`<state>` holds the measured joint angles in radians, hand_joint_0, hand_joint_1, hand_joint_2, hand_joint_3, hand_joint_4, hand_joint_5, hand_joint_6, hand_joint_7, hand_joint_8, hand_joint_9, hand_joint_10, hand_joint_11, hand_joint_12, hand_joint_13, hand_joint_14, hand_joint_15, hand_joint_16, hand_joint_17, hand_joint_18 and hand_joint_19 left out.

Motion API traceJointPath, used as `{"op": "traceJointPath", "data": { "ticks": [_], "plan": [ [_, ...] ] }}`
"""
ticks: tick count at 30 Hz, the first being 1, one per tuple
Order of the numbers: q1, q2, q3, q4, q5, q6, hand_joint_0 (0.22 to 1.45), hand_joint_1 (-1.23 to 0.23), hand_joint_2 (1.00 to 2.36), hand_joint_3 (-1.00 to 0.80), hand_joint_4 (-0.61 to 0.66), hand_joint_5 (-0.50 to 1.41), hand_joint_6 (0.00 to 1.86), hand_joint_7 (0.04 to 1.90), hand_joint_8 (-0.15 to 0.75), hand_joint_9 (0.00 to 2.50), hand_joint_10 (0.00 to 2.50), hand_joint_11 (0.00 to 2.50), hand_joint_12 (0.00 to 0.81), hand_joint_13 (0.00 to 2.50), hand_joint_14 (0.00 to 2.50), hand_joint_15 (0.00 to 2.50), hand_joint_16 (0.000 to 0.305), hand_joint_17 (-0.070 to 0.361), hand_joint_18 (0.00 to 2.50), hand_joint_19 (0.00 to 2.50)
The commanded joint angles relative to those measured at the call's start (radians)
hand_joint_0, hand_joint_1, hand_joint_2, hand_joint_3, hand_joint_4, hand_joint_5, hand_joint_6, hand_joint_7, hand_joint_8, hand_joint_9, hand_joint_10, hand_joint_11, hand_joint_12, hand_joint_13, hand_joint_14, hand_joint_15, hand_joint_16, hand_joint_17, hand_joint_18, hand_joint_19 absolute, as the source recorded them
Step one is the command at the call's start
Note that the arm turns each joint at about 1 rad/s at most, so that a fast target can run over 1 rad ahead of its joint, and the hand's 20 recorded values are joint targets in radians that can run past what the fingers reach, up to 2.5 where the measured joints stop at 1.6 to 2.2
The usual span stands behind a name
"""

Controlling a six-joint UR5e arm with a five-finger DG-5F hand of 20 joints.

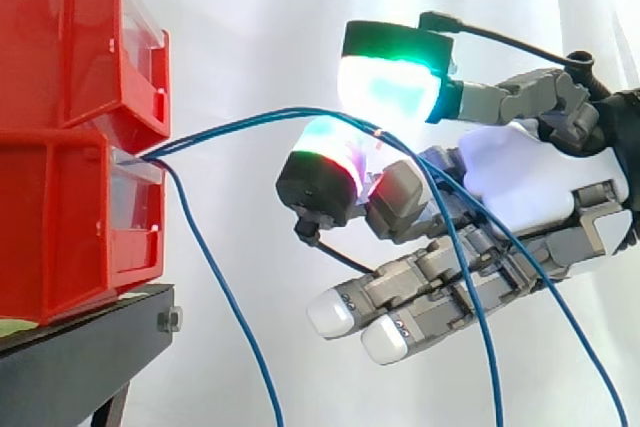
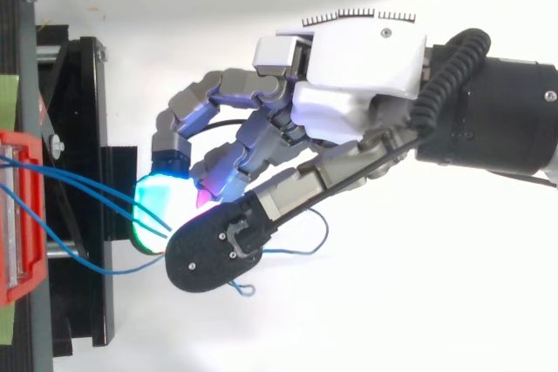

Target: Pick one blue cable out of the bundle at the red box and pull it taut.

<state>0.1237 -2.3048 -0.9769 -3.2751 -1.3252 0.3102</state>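
Hand (image 1: pixel 530 177) just beside red box (image 1: pixel 60 227) — two pads (image 1: pixel 390 87) pinched on blue cable (image 1: pixel 260 117) (perhaps two strands) near its exit, so pulling away should tauten it.

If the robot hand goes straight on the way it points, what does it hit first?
Most likely the front of the lower red bin, where the blue cables come out; both views put it roughly in line with the robot hand.
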Motion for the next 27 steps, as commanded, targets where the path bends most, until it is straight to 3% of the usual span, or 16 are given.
{"op": "traceJointPath", "data": {
  "ticks": [1,5,11,19,27],
  "plan": [
    [-0.003,0.001,0.000,0.000,0.000,-0.003,0.70,-0.93,1.00,-0.50,0.05,-0.20,0.92,0.87,0.293,1.02,0.01,1.10,0.361,0.61,0.01,0.26,0.045,0.102,0.57,0.09],
    [-0.003,0.001,0.000,0.000,-0.002,-0.003,0.57,-0.90,1.00,-0.50,0.07,-0.21,0.92,0.85,0.299,1.00,0.01,1.09,0.366,0.60,0.01,0.26,0.047,0.105,0.57,0.12],
    [-0.003,0.001,0.000,0.000,-0.003,-0.003,0.52,-0.80,1.00,-0.50,0.10,-0.20,0.91,0.80,0.321,1.01,0.01,1.07,0.382,0.60,0.01,0.27,0.050,0.112,0.57,0.15],
    [-0.003,0.001,0.000,0.000,-0.002,-0.003,0.57,-0.66,1.00,-0.50,0.10,-0.20,0.90,0.84,0.317,1.02,0.01,1.07,0.377,0.59,0.01,0.28,0.048,0.108,0.55,0.18],
    [-0.003,-0.001,-0.002,0.000,-0.003,-0.014,0.64,-0.72,1.00,-0.50,0.10,-0.20,0.90,0.85,0.319,1.02,0.01,1.07,0.373,0.59,0.01,0.28,0.047,0.106,0.54,0.17]
  ]
}}
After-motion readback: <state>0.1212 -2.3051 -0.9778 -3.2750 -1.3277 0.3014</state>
